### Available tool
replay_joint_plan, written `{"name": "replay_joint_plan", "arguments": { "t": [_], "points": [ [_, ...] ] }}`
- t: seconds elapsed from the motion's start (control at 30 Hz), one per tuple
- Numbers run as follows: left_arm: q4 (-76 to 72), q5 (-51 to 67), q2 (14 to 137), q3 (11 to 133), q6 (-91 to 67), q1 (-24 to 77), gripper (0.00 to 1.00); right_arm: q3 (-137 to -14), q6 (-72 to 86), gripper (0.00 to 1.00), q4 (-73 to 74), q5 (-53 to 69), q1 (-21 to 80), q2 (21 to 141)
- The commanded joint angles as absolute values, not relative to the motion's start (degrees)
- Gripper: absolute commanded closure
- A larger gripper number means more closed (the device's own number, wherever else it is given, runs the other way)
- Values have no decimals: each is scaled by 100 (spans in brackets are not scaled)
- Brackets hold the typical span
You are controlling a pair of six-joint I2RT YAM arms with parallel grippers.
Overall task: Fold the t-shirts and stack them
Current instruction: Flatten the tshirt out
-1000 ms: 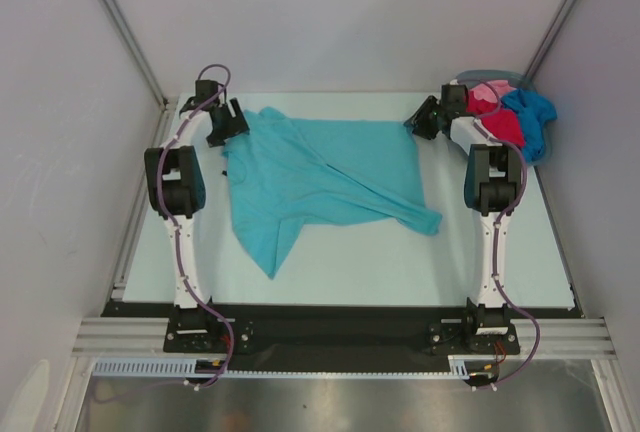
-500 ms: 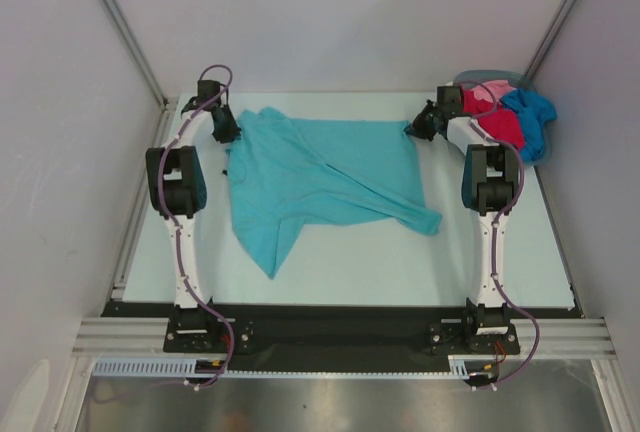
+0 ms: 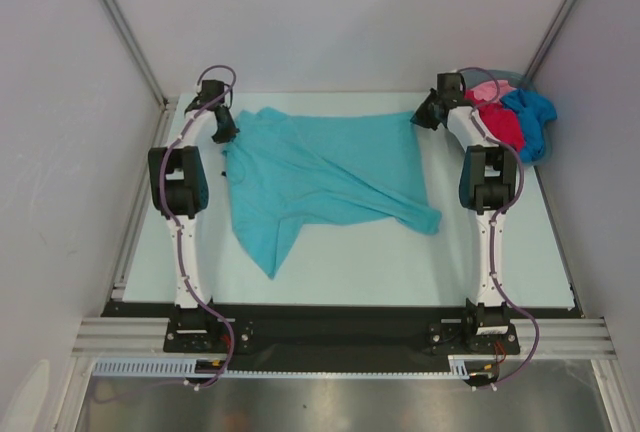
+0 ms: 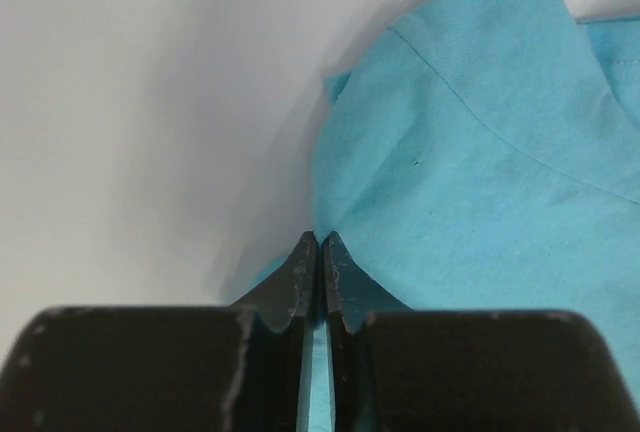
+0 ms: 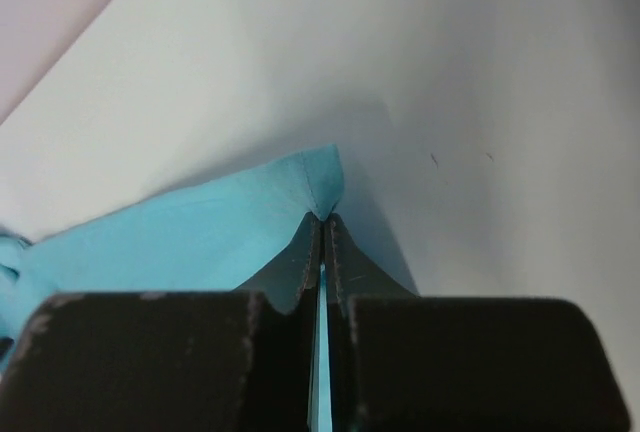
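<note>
A teal t-shirt (image 3: 320, 177) lies spread and creased across the table, one sleeve trailing toward the near left. My left gripper (image 3: 228, 133) is shut on its far left edge; the left wrist view shows teal cloth (image 4: 480, 182) pinched between the jaws of that gripper (image 4: 318, 242). At the far right corner of the shirt, my right gripper (image 3: 418, 120) is shut on the cloth, and in the right wrist view that gripper (image 5: 322, 220) holds the corner (image 5: 315, 177) a little off the table. Red (image 3: 503, 124), pink (image 3: 487, 92) and blue (image 3: 533, 112) t-shirts sit heaped at the far right.
A grey-blue basket (image 3: 478, 77) holds the heap of other shirts at the table's far right corner. White walls with metal rails close in the back and both sides. The pale table (image 3: 400, 262) ends at a black bar by the arm bases.
Both grippers have closed on the teal shirt's far corners. The right gripper has shifted slightly back with its corner; the left has drawn in at the left edge.
</note>
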State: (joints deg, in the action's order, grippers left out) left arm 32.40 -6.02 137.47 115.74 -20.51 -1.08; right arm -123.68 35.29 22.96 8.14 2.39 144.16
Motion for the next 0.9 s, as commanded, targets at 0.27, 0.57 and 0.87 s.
{"name": "replay_joint_plan", "arguments": {
  "t": [0.27,0.57,0.87],
  "points": [
    [3366,-994,13412,12146,-2057,-246,91,-13675,3445,100,2716,325,70,14801],
    [3199,-484,13552,12559,-2127,-237,84,-13764,3507,100,2269,334,62,14994],
    [3120,-299,13702,12920,-2259,-343,84,-14018,3814,100,1583,518,-158,15064]
  ]
}}
